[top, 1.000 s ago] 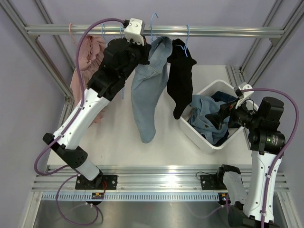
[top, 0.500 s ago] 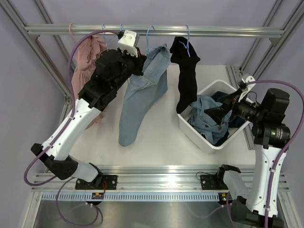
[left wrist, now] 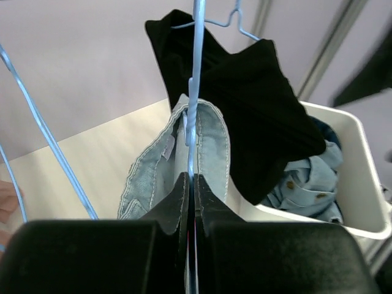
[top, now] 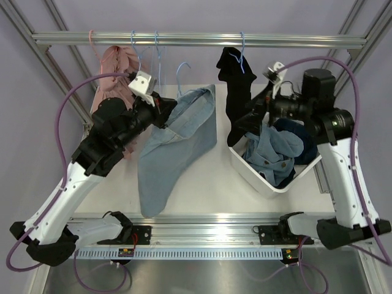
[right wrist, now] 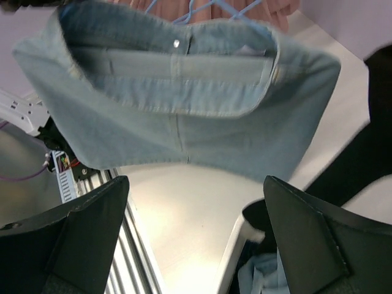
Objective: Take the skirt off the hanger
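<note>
Now my left gripper (left wrist: pixel 191 187), clamped on the thin blue wire hanger (left wrist: pixel 195 73), has the pale denim skirt (top: pixel 174 141) off the aluminium rail (top: pixel 294 40); my open right gripper (top: pixel 245 119) has swung in facing it, so stripping looks next.

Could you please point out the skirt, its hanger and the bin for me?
skirt (top: pixel 177 138), top view, middle of the denim panel.
hanger (left wrist: pixel 196 61), left wrist view, straight wire above the waistband.
bin (top: pixel 248 168), top view, near white wall.

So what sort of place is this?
Probably a lab rig dressed as a wardrobe: clothes on wire hangers along a silver metal rail, a white plastic bin of laundry, and two white robot arms.
</note>
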